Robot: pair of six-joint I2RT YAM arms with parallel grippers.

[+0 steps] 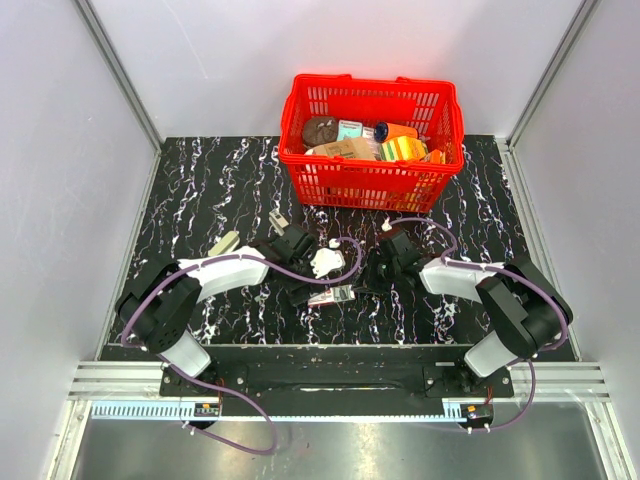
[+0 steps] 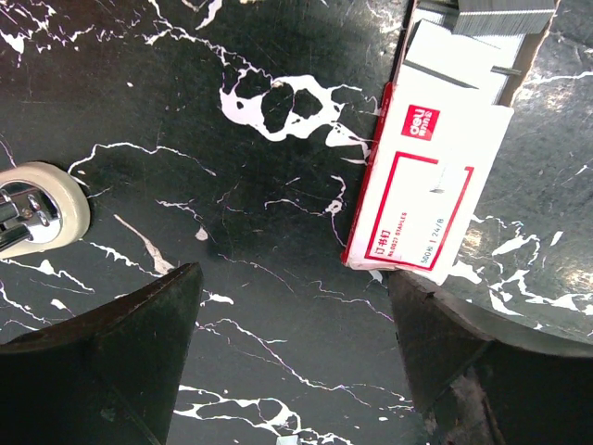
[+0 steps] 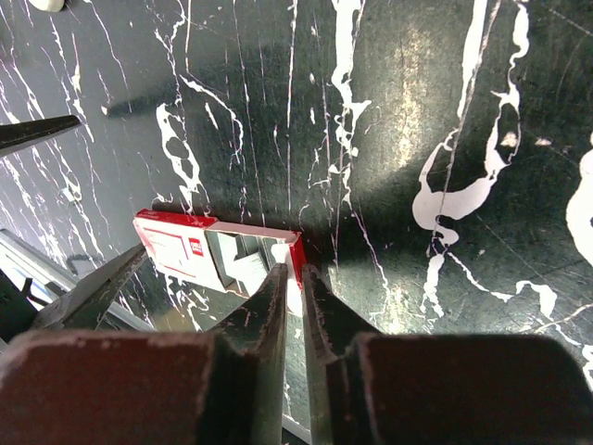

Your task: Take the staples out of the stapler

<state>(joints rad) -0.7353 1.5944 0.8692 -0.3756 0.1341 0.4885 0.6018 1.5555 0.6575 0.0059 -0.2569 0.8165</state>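
Stapler (image 2: 39, 202) — near staple box (image 2: 432, 181)

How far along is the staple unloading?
Done: nothing certain; staple strips show at the staple box, while the stapler lies ungripped, magazine unseen. In hand: nothing clearly; left gripper jaws open over the table, right gripper jaws almost closed at the box's end. Left: confirming the stapler is empty.

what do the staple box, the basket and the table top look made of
Staple box: thin card, matte white with red print, going by the folded open flap.
Basket: red plastic, slightly glossy, with moulded lattice walls.
Table top: black with white veins, a marble look; the soft sheen may mean a printed sheet rather than stone.
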